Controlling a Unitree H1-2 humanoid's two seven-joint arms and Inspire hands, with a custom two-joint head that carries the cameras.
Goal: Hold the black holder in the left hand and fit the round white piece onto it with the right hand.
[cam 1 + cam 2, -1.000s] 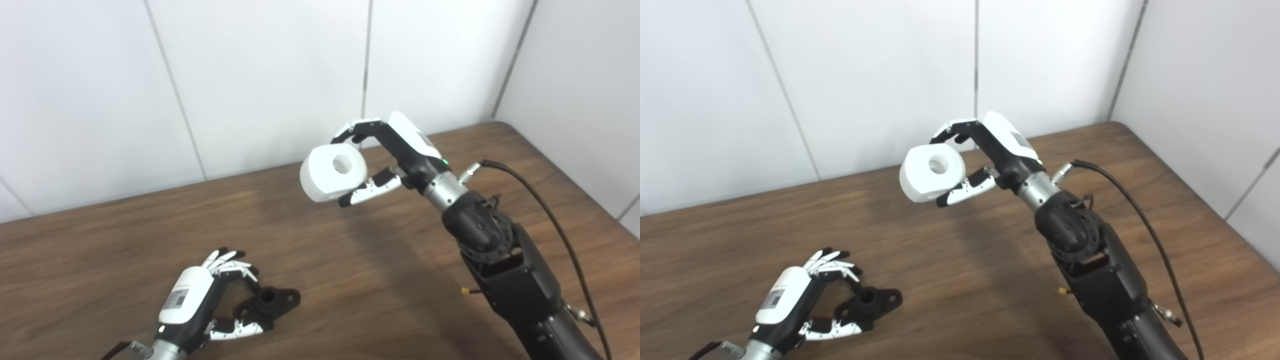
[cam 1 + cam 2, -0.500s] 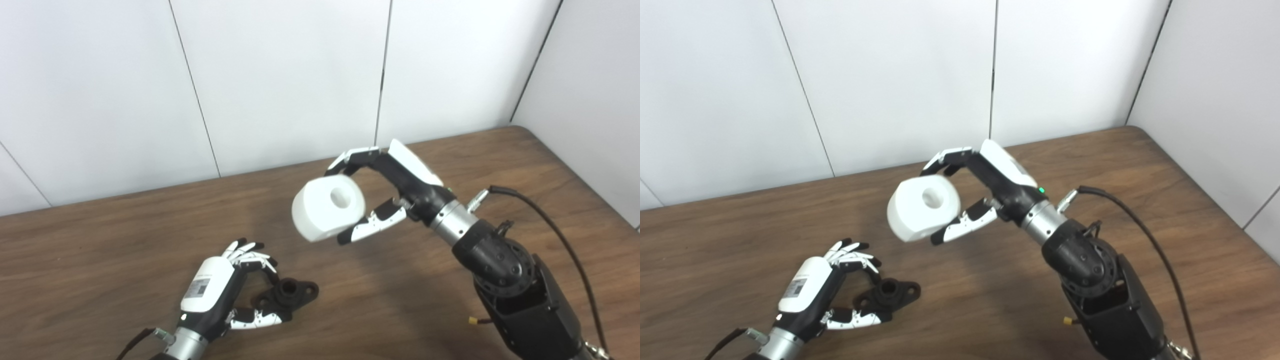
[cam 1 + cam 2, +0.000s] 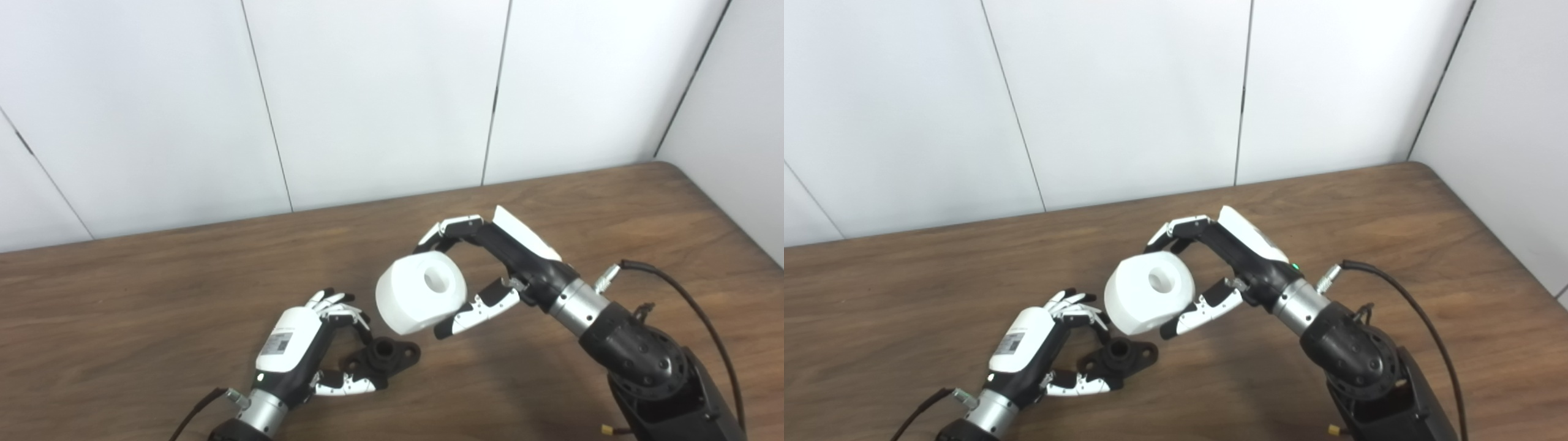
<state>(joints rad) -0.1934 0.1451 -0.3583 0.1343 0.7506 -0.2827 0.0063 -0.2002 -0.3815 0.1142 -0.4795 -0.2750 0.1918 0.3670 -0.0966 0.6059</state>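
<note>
1. Resting on the wooden desk [image 3: 153, 306], low and left of centre: the black holder [image 3: 384, 357], a small dark part with a raised round socket in the middle and flat lugs with holes at its sides.
2. Left hand [image 3: 298, 352]: reaches in from the bottom left, with its white back upward. Its fingers [image 3: 340, 310] curl over the near end of the black holder and its thumb [image 3: 344, 385] lies along the near side; the hand is closed about the part, which appears to sit on the desk.
3. Round white piece [image 3: 421, 292]: a thick white drum with a round hole through its flat face. It is held in the air, tilted, with the hole facing up and toward the cameras. It hangs just above and to the right of the black holder and is not fitted on it; no contact between the two can be made out.
4. Right hand [image 3: 490, 269]: clamped on the round white piece, with its fingers [image 3: 450, 227] hooked over the far rim and the thumb [image 3: 478, 308] pressing beneath the near rim.
5. Black cable [image 3: 686, 288]: loops from the right wrist along the forearm.
6. White panelled wall [image 3: 367, 92]: stands behind the desk.
</note>
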